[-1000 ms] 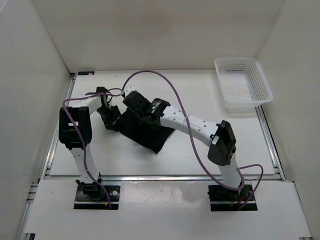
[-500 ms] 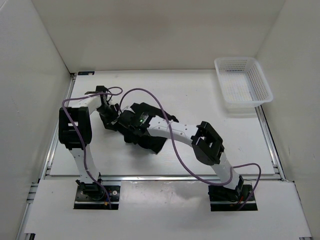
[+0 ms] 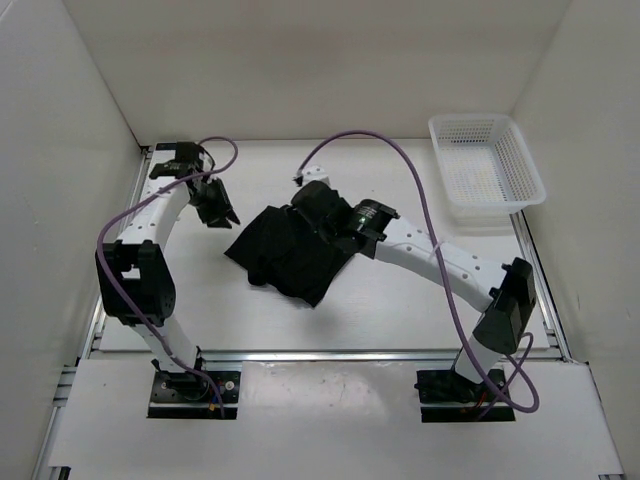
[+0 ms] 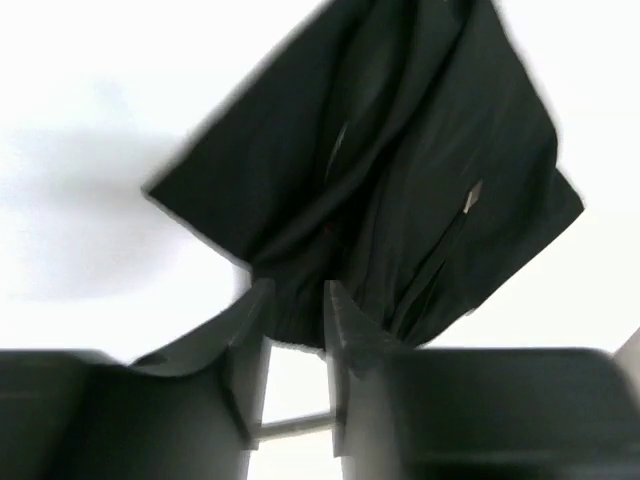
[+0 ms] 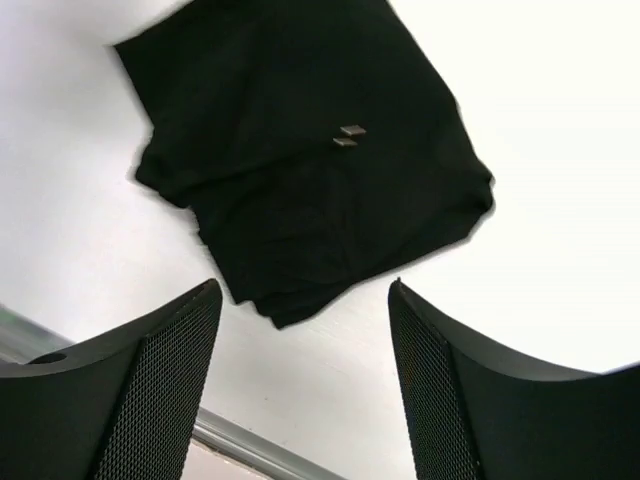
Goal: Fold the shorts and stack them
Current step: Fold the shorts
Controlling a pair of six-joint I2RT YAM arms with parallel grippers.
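Observation:
The black shorts (image 3: 290,257) lie in a folded heap on the white table, left of centre. My left gripper (image 3: 216,206) hangs up and to the left of them, apart from the cloth. In the left wrist view the shorts (image 4: 400,170) fill the top, and the left gripper (image 4: 297,300) shows a narrow gap with bare table between its fingers. My right gripper (image 3: 312,203) hovers over the heap's far right corner. Seen from the right wrist, the right gripper (image 5: 305,290) is wide open and empty above the shorts (image 5: 300,170), whose two grey drawstring tips (image 5: 348,135) show.
A white mesh basket (image 3: 487,190) sits at the far right corner of the table. White walls close in on the left, back and right. A metal rail (image 5: 250,445) runs along the table's near edge. Purple cables loop above both arms.
The right gripper let go of the shorts, opened and drew back to the right. The left arm pulled upward. The shorts now lie free on the table.

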